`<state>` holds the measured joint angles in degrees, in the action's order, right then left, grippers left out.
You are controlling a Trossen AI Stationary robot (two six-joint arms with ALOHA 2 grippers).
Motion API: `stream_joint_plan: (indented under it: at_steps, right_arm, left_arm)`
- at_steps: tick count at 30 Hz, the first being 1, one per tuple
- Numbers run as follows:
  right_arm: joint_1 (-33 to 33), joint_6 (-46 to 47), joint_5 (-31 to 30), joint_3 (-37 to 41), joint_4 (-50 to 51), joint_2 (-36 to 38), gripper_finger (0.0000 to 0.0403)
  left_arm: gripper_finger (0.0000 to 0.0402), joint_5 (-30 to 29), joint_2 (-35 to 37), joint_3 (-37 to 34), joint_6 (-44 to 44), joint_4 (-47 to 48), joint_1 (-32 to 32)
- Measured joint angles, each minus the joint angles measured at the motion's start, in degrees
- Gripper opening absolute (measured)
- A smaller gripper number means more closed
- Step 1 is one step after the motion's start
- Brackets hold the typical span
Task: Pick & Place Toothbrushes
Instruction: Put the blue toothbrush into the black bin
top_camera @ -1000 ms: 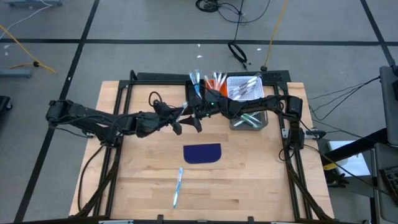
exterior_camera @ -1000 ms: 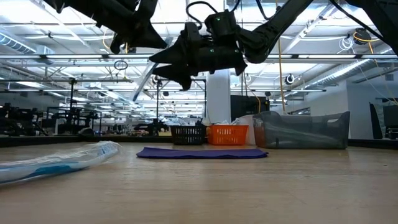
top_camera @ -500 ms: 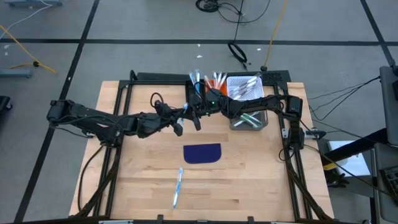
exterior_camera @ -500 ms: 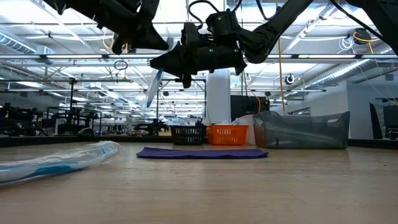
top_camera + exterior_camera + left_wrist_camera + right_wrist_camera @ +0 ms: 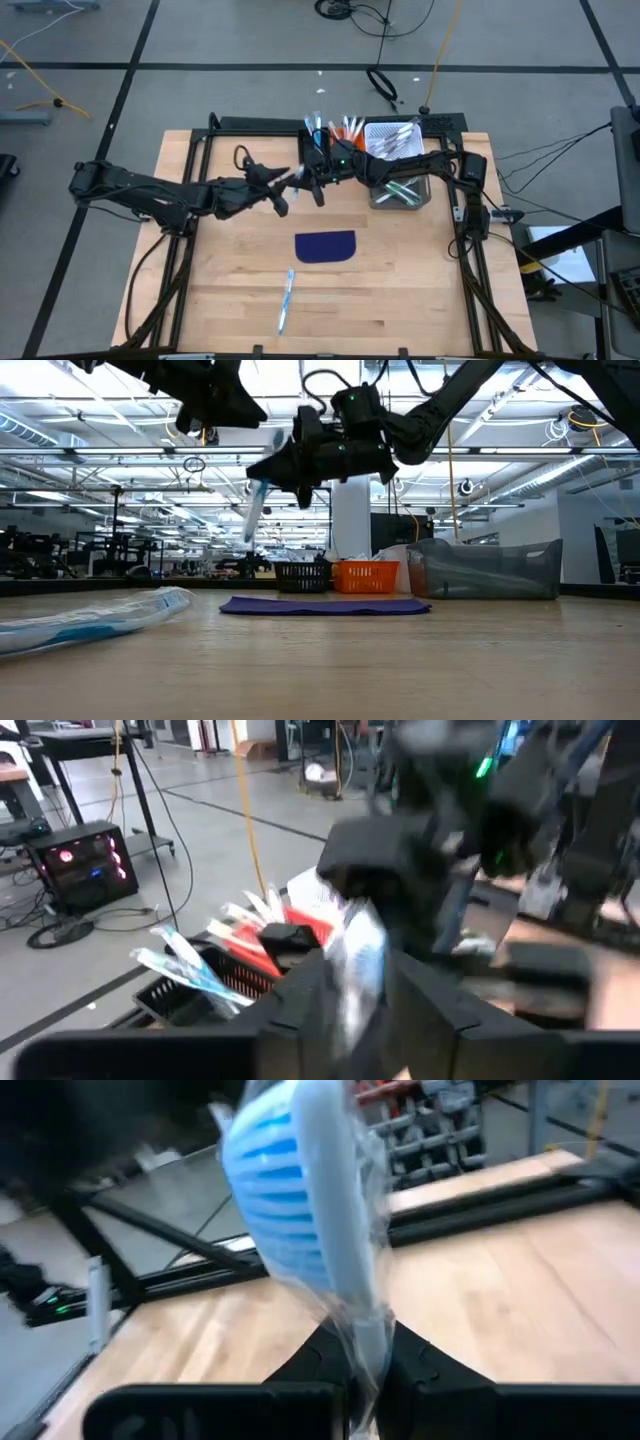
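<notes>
- High view looks straight down on the whole table [image 5: 220, 290] and both arms.
- Low view sits at tabletop level, facing the room.
- Both show the dark blue mat [image 5: 325, 246].
- Wrist views look forward, very close to a wrapped toothbrush [image 5: 310, 1210].

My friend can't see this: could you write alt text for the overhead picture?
Two dark robot arms meet above a wooden table, the right gripper shut on a wrapped toothbrush beside the left gripper. Another toothbrush lies near a dark blue mat.

Dark blue mat [image 5: 325, 246] flat mid-table; black basket [image 5: 303, 576], orange basket [image 5: 366, 576], clear bin [image 5: 400, 175] along far edge.
</notes>
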<state>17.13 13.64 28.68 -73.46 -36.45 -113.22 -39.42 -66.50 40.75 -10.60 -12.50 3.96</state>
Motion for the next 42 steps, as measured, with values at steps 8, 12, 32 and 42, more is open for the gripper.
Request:
stream_joint_plan:
  at_steps: [8,12,32,42]
  right_arm:
    - [6.76,3.09,-0.27,0.01,2.02,-0.06,0.0008]
    - [10.32,5.18,-0.43,0.01,2.03,-0.06,0.0008]
    - [17.59,8.38,-7.59,-0.01,6.84,-0.04,0.0008]
    - [16.09,6.26,-10.66,-0.01,8.46,-0.04,0.0008]
  left_arm:
    - [0.0158,0.65,1.86,0.04,-4.90,2.46,3.54]
    - [0.0161,0.81,1.21,0.04,-6.09,4.01,5.76]
    - [0.0161,0.86,0.88,0.04,-10.99,11.16,8.51]
    - [0.0161,0.40,-2.26,0.02,-12.27,10.36,8.30]
